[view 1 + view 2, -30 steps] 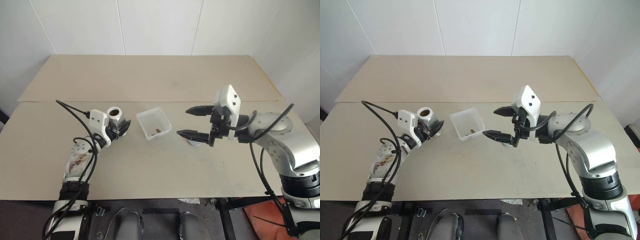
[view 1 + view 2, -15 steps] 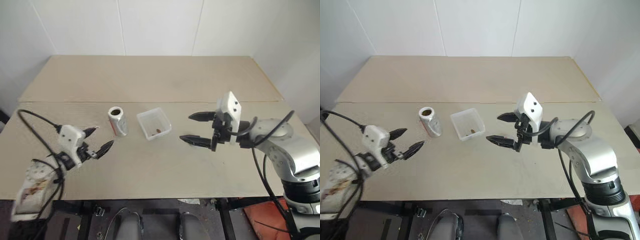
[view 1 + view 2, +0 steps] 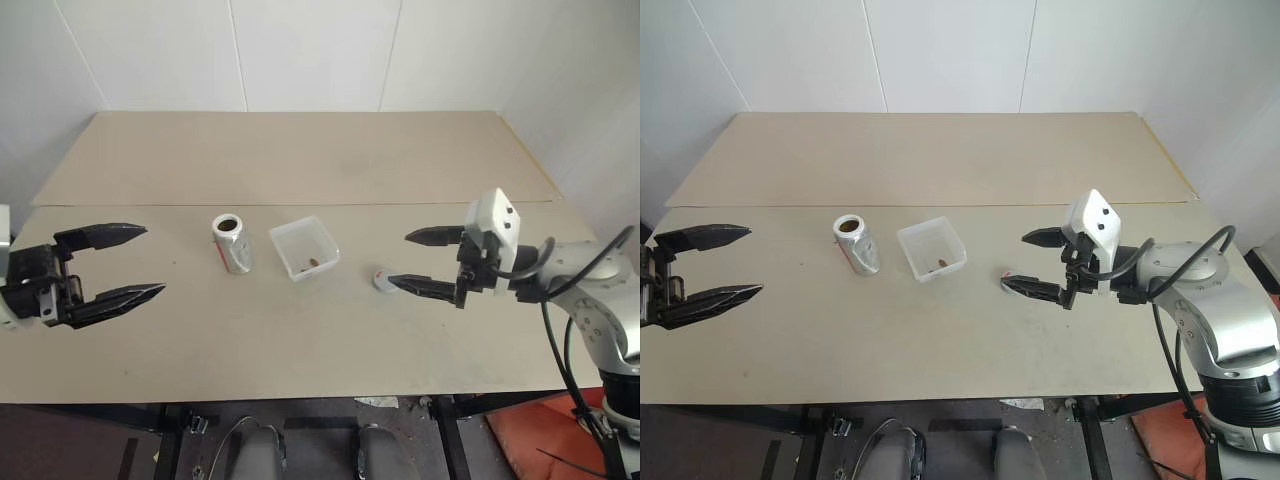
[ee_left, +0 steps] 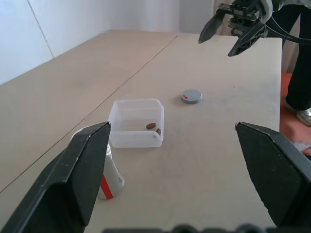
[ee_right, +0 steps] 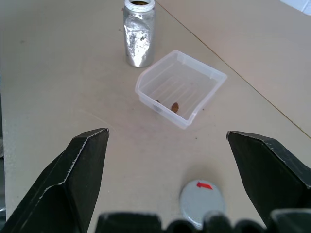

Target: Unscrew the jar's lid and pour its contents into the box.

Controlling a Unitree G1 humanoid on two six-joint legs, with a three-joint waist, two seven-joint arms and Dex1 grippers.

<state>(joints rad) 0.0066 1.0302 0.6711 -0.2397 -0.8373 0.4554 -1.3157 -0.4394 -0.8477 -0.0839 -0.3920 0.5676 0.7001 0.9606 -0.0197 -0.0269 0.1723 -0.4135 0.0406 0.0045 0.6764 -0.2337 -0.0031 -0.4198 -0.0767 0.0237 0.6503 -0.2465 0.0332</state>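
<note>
With both hands spread and empty, the jar [image 3: 231, 242] stands upright and uncapped on the bench [image 3: 300, 340] ahead of the left hand [image 3: 130, 262], the nearer one, its contents [image 5: 174, 107] in the box [image 3: 305, 246] beside it and the lid [image 3: 381, 280] just before the right hand [image 3: 414, 260].

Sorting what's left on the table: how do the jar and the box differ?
The jar is a silvery upright cylinder, taller than wide; the box is a shallow square of translucent white plastic. The jar has a small round mouth, with its lid lying apart on the table; the box is wide open on top. Brown bits lie in the box; the jar's inside is too dark to judge. Both stand free on the table, untouched by either gripper.
</note>
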